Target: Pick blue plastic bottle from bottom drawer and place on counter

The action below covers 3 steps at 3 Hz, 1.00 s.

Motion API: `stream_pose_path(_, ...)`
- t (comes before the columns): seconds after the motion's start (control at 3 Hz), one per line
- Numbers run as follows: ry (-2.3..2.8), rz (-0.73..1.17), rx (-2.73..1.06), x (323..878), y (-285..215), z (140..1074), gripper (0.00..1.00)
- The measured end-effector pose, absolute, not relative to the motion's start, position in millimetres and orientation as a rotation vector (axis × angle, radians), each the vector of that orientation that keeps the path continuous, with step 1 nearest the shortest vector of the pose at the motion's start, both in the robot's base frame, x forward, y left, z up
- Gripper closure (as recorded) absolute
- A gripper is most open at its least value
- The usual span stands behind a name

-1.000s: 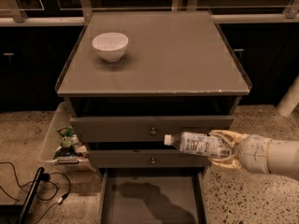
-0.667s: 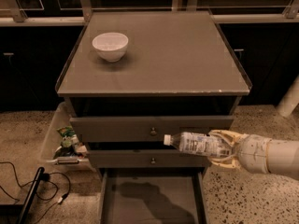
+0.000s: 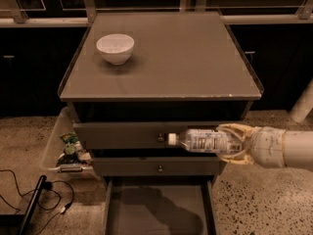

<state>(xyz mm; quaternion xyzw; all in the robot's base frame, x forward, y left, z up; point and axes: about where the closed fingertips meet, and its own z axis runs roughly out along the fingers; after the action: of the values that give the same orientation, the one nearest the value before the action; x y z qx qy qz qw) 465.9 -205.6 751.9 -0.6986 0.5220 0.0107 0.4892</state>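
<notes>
The blue plastic bottle (image 3: 203,141) lies on its side in the air, white cap pointing left, in front of the upper drawer fronts. My gripper (image 3: 234,144) comes in from the right on a white arm and is shut on the bottle's base end. The bottom drawer (image 3: 157,210) is pulled out below, its grey floor bare with a shadow on it. The counter (image 3: 195,58) is the flat grey cabinet top above and behind the bottle.
A white bowl (image 3: 115,48) stands on the counter's back left. A clear bin (image 3: 61,148) with small items sits on the floor left of the cabinet. Black cables (image 3: 29,195) lie on the floor at the lower left. A white post (image 3: 304,104) stands at right.
The bottle and gripper have risen slightly in front of the drawers. Nothing else has moved.
</notes>
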Motion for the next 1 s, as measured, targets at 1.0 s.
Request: stream_pose_path(1.0, 0.958, 0.195, -1.823, 550.6, -182.1, 862.7, 1.00)
